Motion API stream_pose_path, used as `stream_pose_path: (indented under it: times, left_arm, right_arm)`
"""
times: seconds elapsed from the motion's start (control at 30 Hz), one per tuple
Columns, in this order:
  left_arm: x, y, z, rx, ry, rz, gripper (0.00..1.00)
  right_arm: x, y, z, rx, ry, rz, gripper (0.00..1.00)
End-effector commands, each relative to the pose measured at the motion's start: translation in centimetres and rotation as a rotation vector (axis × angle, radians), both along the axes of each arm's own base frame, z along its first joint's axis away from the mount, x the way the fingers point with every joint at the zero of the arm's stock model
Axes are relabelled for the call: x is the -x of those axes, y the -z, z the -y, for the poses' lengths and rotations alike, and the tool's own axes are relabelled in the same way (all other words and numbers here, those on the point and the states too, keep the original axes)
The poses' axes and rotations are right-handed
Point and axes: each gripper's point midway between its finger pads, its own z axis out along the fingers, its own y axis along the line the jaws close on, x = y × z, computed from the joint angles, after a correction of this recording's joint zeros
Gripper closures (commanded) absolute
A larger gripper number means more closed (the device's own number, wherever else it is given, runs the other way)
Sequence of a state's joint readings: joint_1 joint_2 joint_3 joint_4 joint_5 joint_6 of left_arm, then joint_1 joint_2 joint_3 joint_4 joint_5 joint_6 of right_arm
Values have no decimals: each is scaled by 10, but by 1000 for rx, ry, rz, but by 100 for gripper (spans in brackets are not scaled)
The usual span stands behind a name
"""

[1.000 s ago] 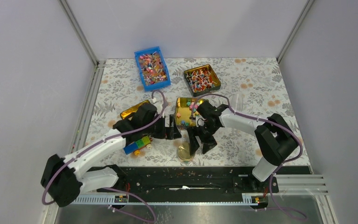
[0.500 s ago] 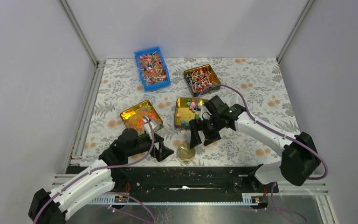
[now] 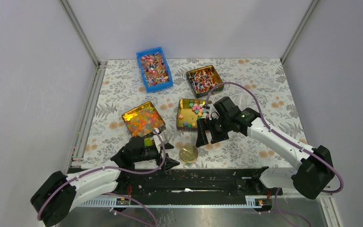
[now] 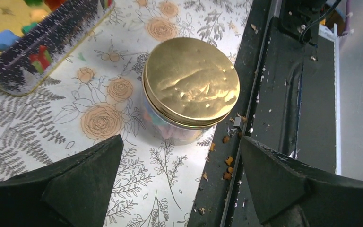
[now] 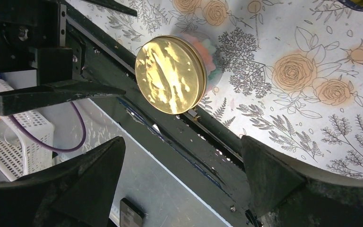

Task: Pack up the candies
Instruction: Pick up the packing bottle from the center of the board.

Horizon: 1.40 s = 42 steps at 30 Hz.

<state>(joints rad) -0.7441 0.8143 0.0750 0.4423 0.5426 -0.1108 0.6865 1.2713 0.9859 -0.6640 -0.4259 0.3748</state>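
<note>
The candies (image 3: 195,111) are small pink, green, blue and yellow pieces in an open gold tin (image 3: 181,115) at mid-table. More of them show through the wall (image 4: 166,126) of a clear round jar with a gold lid (image 3: 188,153) near the front edge. My left gripper (image 3: 168,155) is open and empty, just left of the jar (image 4: 191,82). My right gripper (image 3: 209,137) is open and empty, above the table just beyond and right of the jar (image 5: 170,75).
A gold tin of translucent orange-yellow pieces (image 3: 142,118) sits at the left. A blue bin (image 3: 154,69) and a gold tin (image 3: 204,80) of twisted-wrapper candies stand at the back. The black base rail (image 3: 194,179) runs along the front edge, with crumbs (image 4: 229,163) on it.
My left arm has drawn back toward the front edge, and its gripper now sits low beside the jar. My right gripper has moved away from the jar, up and slightly back.
</note>
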Motion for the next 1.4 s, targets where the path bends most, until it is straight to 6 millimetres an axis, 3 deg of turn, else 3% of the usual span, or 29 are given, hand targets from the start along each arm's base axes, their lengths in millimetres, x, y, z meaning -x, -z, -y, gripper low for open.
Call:
stream_pose_path:
  times: [0.0, 0.2, 0.57, 0.93, 1.2, 1.37]
  left_arm:
    - [-1, -11, 12, 56, 61, 117, 1]
    - [4, 8, 22, 5, 98, 93, 1]
    - [-2, 30, 40, -60, 135, 209, 1]
    - [-7, 40, 65, 38, 155, 215, 1]
    - [-8, 45, 77, 29, 203, 259, 8]
    - [-8, 46, 75, 23, 202, 263, 23]
  right_arm:
    - [-8, -4, 9, 7, 52, 31, 0]
    - [-15, -6, 15, -7, 103, 15, 0]
    - [-22, -21, 22, -51, 146, 45, 0]
    - [-20, -32, 34, -50, 173, 69, 1]
    - [-17, -34, 40, -41, 197, 77, 0]
    - [-21, -37, 38, -43, 189, 82, 1]
